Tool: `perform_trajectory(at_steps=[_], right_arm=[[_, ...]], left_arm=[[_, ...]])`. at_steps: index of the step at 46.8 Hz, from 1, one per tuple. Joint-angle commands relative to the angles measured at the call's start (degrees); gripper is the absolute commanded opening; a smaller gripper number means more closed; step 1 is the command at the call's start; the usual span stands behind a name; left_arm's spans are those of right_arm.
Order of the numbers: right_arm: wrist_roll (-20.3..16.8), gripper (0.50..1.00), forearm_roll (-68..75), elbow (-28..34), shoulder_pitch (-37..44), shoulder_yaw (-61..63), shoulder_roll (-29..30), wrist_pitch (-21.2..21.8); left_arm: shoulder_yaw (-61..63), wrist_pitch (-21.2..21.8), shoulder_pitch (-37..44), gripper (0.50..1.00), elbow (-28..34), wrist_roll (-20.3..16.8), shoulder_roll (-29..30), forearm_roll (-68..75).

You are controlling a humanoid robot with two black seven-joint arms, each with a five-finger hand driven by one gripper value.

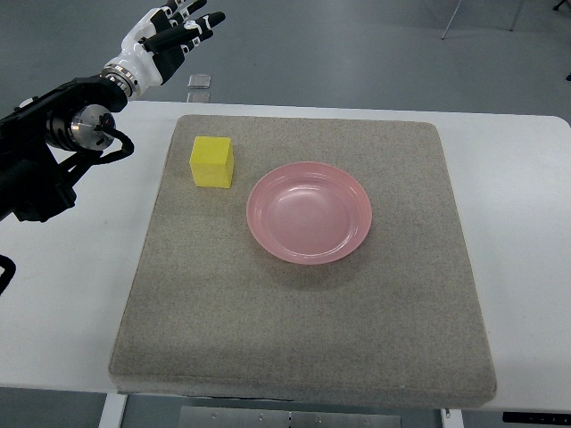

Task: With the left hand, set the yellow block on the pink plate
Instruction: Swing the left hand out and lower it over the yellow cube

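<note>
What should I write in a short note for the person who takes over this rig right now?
Left hand: raised beyond the table's far left corner, fingers spread, holding nothing.
Right hand: not in view.
Yellow block: on the grey mat, to the left of the pink plate, not touching it.
Pink plate: near the middle of the mat, empty.
Done: nothing yet; the block is not grasped.
Left: bring the left hand down to the block, grasp it, set it on the plate.

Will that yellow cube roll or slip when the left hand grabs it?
The yellow cube-shaped block sits flat on the grey felt mat, so rolling seems unlikely. Its matte, foam-like faces probably grip well, and it likely weighs little.
</note>
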Motion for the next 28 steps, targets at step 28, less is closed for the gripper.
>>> perform_trajectory(at_steps=[28], right_arm=[[0.0,0.924,0.0,0.0,0.0,-0.1,0.0,0.0]], left_arm=[[26.6,-3.9,-13.0,0.988,-10.0,0.1,9.4,31.2]])
